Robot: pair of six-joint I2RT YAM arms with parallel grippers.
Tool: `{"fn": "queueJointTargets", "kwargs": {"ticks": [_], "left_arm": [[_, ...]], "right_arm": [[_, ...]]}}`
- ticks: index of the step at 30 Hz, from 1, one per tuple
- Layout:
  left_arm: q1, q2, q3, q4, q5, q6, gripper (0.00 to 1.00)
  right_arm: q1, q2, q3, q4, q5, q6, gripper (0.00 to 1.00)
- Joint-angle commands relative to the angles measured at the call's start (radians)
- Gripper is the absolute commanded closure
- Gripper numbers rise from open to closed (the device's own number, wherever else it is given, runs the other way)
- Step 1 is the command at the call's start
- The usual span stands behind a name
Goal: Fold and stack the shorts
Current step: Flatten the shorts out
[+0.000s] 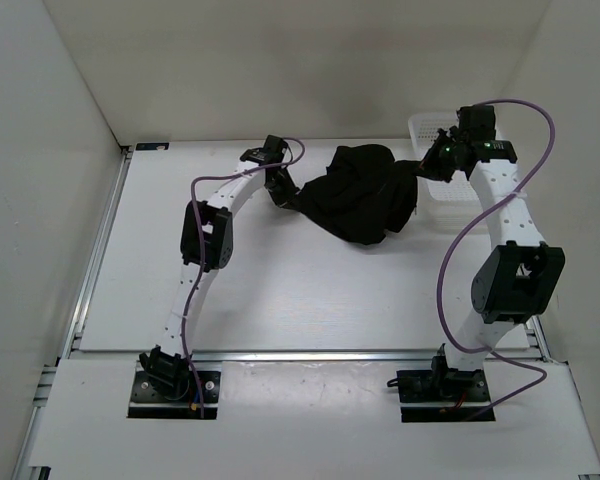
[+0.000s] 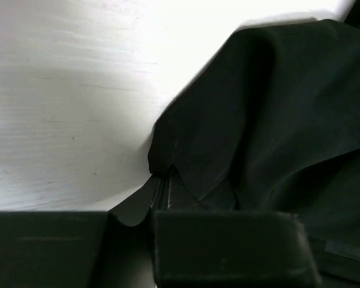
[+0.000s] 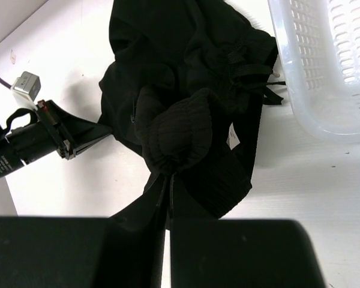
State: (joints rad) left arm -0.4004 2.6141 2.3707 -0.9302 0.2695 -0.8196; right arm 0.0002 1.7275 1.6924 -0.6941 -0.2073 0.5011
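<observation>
Toward the far side of the table (image 1: 280,290), the shorts (image 1: 365,195) lie in a crumpled black heap between the two arms. Their right edge reaches just beside the white mesh basket (image 1: 450,205), which stands at the far right corner.

The left gripper (image 1: 280,188) sits at the left edge of the heap. In its wrist view the jaws are closed together, with a thin fold of the black cloth pinched between the tips, and the fabric rises from that pinch in a smooth ridge toward the right.

The right gripper (image 3: 168,180) is at the right side of the heap, next to the basket. Its jaws are also closed, clamped on a bunched piece of ribbed cloth that looks like the waistband. A small pale label (image 3: 233,137) shows on the fabric just right of that bunch, and thin black cords (image 3: 261,84) trail toward the basket wall. The rest of the shorts rests on the table between the two grips.
</observation>
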Motion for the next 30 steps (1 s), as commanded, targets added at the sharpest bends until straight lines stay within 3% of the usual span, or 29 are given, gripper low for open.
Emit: {"fn": "queueJointTargets", "kwargs": {"ticks": [1, 6, 10, 14, 18, 19, 20, 21, 22, 23, 25, 26, 27, 30], "left_arm": [[0.006, -0.049, -0.03, -0.013, 0.016, 0.036, 0.9], [0.089, -0.409, -0.31, -0.013, -0.182, 0.062, 0.9], [0.172, -0.569, -0.355, -0.022, -0.191, 0.124, 0.9], [0.245, -0.56, -0.239, -0.074, -0.177, 0.2, 0.9], [0.307, -0.35, 0.054, -0.217, -0.155, 0.272, 0.9], [0.334, -0.244, 0.118, -0.278, -0.126, 0.281, 0.65], [0.347, -0.195, 0.234, -0.321, -0.093, 0.281, 0.51], [0.357, -0.166, 0.26, -0.352, -0.054, 0.281, 0.41], [0.357, -0.166, 0.249, -0.364, -0.053, 0.281, 0.36], [0.357, -0.202, 0.154, -0.337, -0.074, 0.281, 0.3], [0.357, -0.341, 0.012, -0.264, -0.116, 0.292, 0.18], [0.357, -0.388, -0.108, -0.213, -0.131, 0.292, 0.13], [0.357, -0.428, -0.155, -0.213, -0.147, 0.301, 0.09], [0.348, -0.567, -0.341, -0.203, -0.208, 0.321, 0.13]], "right_arm": [[-0.005, -0.032, 0.003, 0.019, -0.017, -0.004, 1.0], [-0.005, -0.103, -0.077, 0.019, -0.029, -0.004, 1.0], [-0.005, -0.204, -0.16, 0.019, -0.029, -0.015, 1.0], [0.006, -0.282, -0.242, 0.019, -0.029, -0.038, 1.0], [0.098, -0.333, -0.315, 0.019, 0.057, -0.072, 1.0], [0.156, -0.342, -0.365, 0.019, 0.083, -0.059, 1.0], [0.187, -0.342, -0.39, -0.014, 0.118, -0.044, 0.98], [0.237, -0.342, -0.414, -0.028, 0.193, -0.026, 0.9], [0.259, -0.356, -0.443, -0.028, 0.219, -0.013, 0.75], [0.274, -0.356, -0.509, -0.038, 0.255, 0.0, 0.51], [0.284, -0.396, -0.565, -0.047, 0.304, 0.045, 0.41], [0.284, -0.408, -0.601, -0.047, 0.319, 0.045, 0.27], [0.273, -0.434, -0.611, -0.056, 0.331, 0.056, 0.27], [0.252, -0.491, -0.632, -0.068, 0.364, 0.056, 0.25]]}}
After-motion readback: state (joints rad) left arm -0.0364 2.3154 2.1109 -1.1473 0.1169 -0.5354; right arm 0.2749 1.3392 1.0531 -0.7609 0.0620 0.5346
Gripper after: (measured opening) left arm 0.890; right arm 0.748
